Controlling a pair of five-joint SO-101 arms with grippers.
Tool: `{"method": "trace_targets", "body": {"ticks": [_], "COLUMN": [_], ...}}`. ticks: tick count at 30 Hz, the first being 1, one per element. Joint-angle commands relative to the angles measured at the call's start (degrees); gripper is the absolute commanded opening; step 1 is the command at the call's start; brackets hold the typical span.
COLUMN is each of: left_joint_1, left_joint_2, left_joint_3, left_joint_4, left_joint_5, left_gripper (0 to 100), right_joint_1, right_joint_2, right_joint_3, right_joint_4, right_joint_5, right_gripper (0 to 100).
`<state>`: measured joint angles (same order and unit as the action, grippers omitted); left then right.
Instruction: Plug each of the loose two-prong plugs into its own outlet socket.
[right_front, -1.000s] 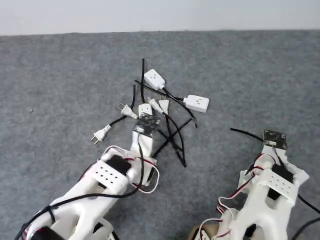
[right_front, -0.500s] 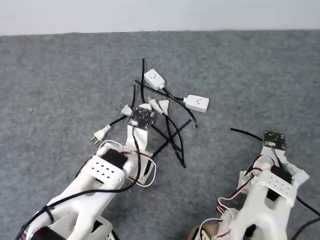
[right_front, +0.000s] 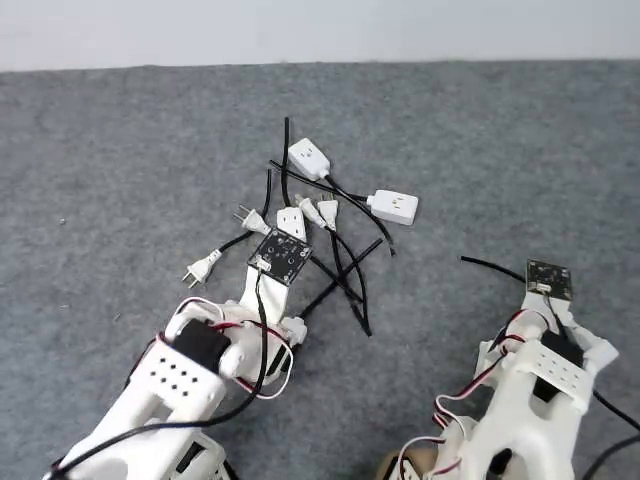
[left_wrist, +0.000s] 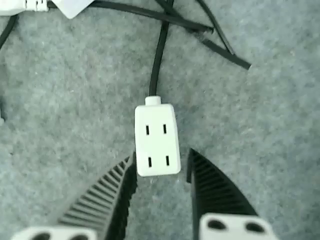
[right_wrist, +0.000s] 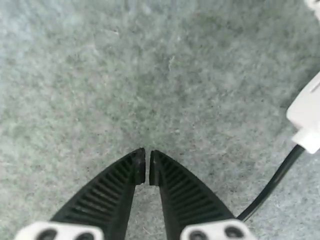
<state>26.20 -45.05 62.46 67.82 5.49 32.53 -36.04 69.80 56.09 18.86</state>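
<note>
Straddling near end of outlet socket (left_wrist: 156, 140), left jaws spread, not pinching; right jaws pressed together over grey carpet (right_wrist: 150, 75), near right, apart from cord tangle (right_front: 340, 262).

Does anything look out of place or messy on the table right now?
The black cords lie crossed in a tangle at mid-table, with the white sockets and loose plugs jumbled among them. Nothing looks broken or spilled.

Grey carpet (right_front: 100, 150) lies flat; pale wall (right_front: 300, 30) runs behind.
</note>
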Motion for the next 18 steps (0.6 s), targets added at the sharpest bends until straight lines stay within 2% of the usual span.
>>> {"method": "trace_targets", "body": {"ticks": [1,8,18], "left_joint_1": [0.3,0.6,0.1], "left_joint_2": [4.3,15.7,28.7], "left_joint_3": [-0.4,-0.7,-6.1], "left_joint_4": [-1.0,-8.2,-9.0], "left_joint_5": [1.1,0.8,0.7], "left_gripper": [23,25,25], "right_joint_1": [-0.7,-0.7,-0.7], "right_joint_2": [-1.5,-1.5,-1.5], "right_joint_3": [-0.2,-0.2,-0.2], "right_joint_4": [-0.7,-0.7,-0.8], "right_joint_5": [0.6,0.7,0.9], "right_gripper": [2.3,2.3,2.3]}}
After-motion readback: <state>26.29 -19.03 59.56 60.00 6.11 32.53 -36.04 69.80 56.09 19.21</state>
